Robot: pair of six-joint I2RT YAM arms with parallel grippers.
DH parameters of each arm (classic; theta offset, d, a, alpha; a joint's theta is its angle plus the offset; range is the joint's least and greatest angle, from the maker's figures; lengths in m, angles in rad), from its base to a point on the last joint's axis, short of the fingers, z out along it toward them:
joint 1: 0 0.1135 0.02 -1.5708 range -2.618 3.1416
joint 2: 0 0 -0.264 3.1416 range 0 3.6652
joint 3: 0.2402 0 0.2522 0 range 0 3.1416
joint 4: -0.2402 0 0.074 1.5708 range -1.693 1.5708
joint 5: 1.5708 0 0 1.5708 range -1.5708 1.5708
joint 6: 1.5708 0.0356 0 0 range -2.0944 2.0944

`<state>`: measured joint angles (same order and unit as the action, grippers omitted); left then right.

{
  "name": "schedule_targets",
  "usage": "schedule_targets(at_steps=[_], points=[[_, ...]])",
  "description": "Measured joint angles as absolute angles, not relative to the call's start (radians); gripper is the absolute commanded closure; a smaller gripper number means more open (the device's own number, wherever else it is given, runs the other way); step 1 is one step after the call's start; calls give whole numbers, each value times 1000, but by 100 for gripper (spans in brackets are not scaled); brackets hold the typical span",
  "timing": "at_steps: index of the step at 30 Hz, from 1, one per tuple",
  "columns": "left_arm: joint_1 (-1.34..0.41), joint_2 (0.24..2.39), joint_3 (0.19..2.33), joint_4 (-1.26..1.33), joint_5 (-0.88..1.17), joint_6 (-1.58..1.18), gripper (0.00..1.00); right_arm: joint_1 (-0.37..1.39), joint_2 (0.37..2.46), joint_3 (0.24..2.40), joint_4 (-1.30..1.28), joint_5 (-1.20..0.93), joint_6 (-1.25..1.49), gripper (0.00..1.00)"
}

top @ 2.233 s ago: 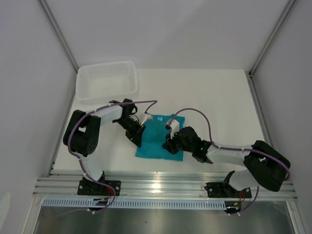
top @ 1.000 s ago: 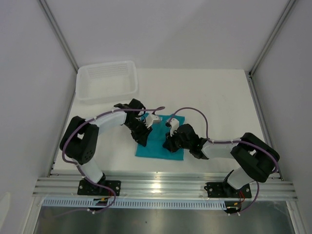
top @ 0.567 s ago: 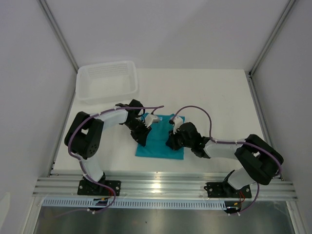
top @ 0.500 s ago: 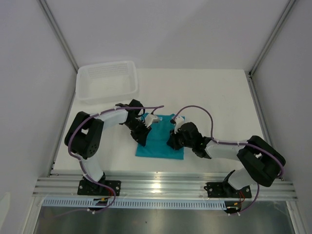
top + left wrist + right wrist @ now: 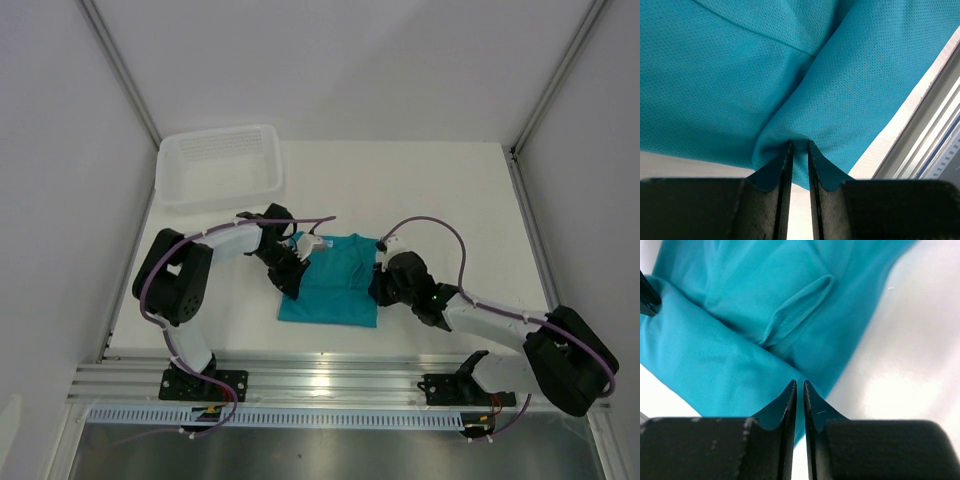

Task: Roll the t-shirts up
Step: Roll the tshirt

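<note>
While both arms reach in from the near edge, the left claw [image 5: 799, 146] stands nearly closed. Its two dark fingers [image 5: 765, 210] pinch a puckered fold of the teal t-shirt [image 5: 335, 290] at their tips (only a thin slit shows between them). The right claw [image 5: 800, 385] is likewise drawn almost together, its tips empty just over the cloth's edge, where a folded layer meets the white bench [image 5: 450, 200]. Seen from above, the left claw grips the shirt's left side and the right claw is at its right side. The garment lies spread between them near the middle of the bench, closer to the arms' bases than to the far edge. A stitched hem [image 5: 797, 307] lies creased just beyond the right claw's tips. A white tray [image 5: 278, 160] sits at the bench's far-left corner, well apart from the shirt.
</note>
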<state>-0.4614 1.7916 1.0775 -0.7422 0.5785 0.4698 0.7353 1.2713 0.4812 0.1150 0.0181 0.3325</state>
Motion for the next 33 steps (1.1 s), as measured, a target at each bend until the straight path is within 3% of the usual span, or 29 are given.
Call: schedule_targets(at_steps=[9,24,27,31,33], points=[[-457,1792,1077,-742,581,469,79,770,1062,502,31,57,385,87],[-453,1792,1076,-740,587,468,78,712,1225,386,145,-37,495,90],[-452,1792,1075,-740,588,468,78,699,1217,405,82,-35,465,83],[-451,1792,1073,-738,590,467,78,718,1139,481,-57,23,363,64],[-450,1792,1073,-738,591,467,78,770,1100,546,-118,65,287,60]])
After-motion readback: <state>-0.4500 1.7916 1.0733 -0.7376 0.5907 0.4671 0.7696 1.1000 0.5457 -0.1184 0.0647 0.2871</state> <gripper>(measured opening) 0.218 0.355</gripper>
